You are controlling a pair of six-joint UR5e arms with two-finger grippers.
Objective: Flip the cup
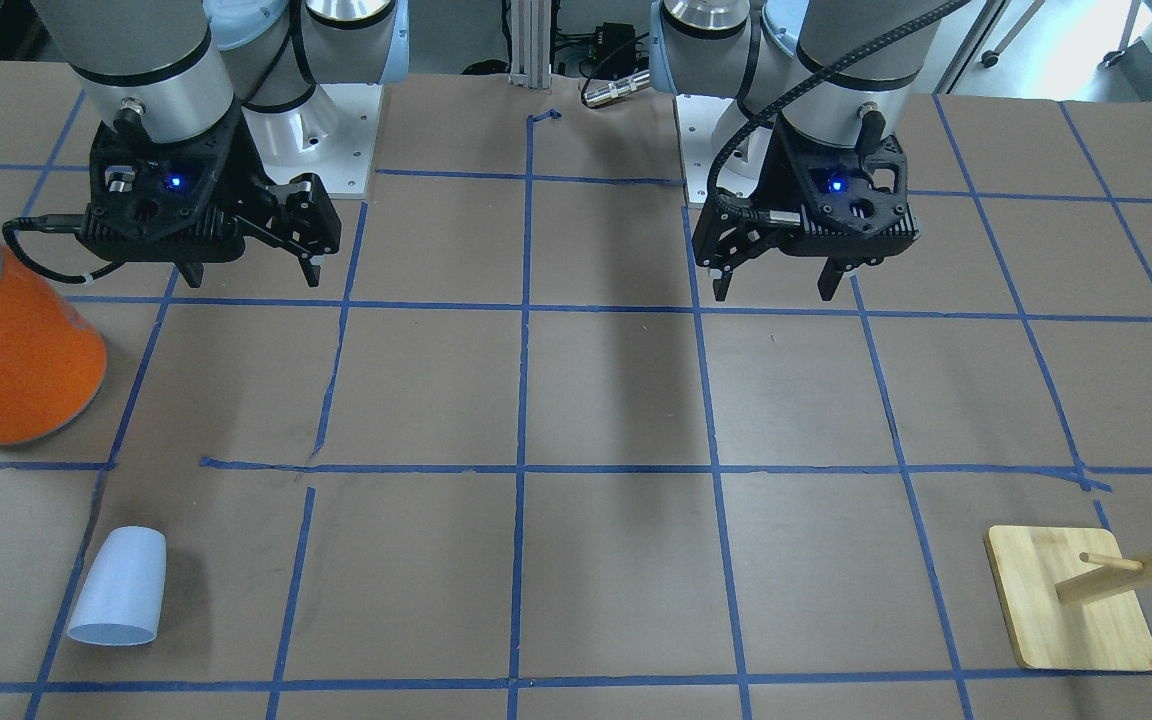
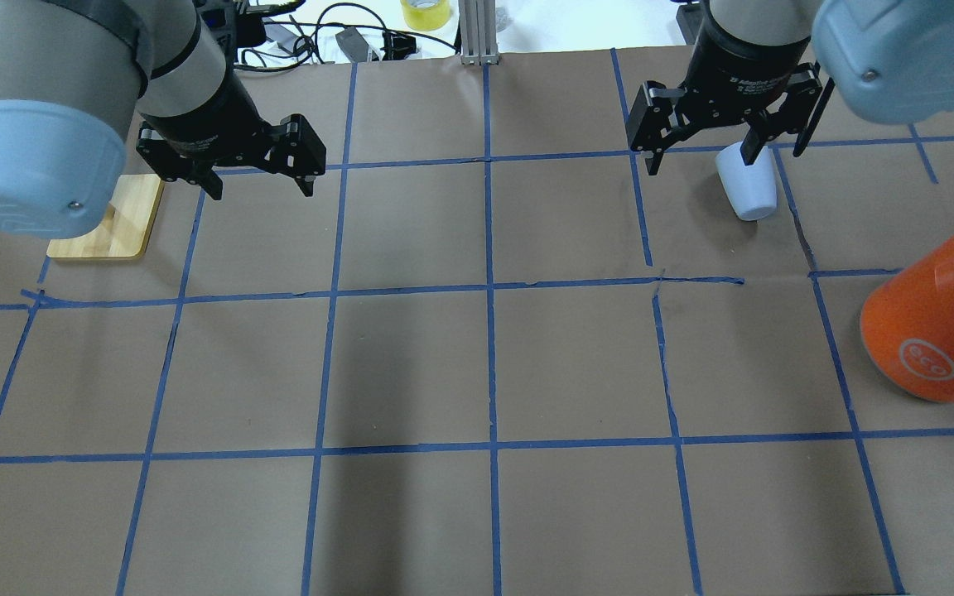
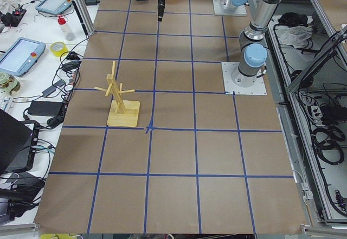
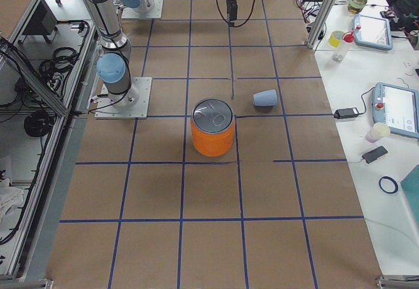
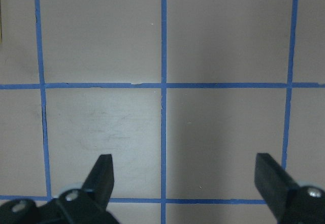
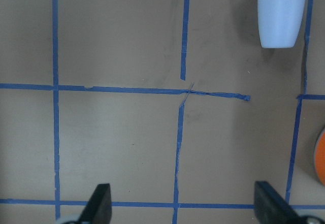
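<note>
The cup point(image 1: 118, 588) is pale blue-white and lies on its side on the brown paper, its mouth facing away from the robot. It also shows in the overhead view point(image 2: 746, 184), the right-side view point(image 4: 265, 97) and at the top right of the right wrist view point(image 6: 278, 13). My right gripper point(image 1: 254, 272) point(image 2: 699, 160) point(image 6: 183, 191) is open and empty, held above the table on the robot's side of the cup. My left gripper point(image 1: 774, 288) point(image 2: 262, 189) point(image 5: 185, 165) is open and empty over bare paper.
A large orange can point(image 1: 11, 350) point(image 2: 932, 331) with a silver top stands on the robot's right side, nearer the robot than the cup. A wooden peg stand point(image 1: 1066, 600) point(image 3: 122, 106) stands on the robot's left side. Blue tape lines grid the table.
</note>
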